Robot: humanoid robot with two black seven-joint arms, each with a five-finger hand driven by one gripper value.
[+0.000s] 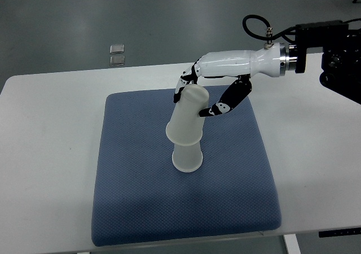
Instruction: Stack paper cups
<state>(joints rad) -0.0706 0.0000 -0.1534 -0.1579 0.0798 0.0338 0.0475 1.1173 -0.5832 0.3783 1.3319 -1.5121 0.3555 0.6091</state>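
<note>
Two white paper cups are upside down over the middle of the blue mat point(141, 209). The lower cup point(187, 159) rests on the mat. The upper cup point(186, 121) is held in the air above it, leaning a little to the right at its top. My right hand point(197, 99) comes in from the right edge and is shut on the upper cup near its top end, with fingers point(181, 87) on the far-left side and the thumb point(219, 106) on the right. The left arm does not show.
The mat lies on a white table point(45, 152), with bare tabletop to its left and right. Two small grey squares point(117, 54) lie on the floor beyond the table's far edge. The arm's black housing point(333, 45) fills the top right.
</note>
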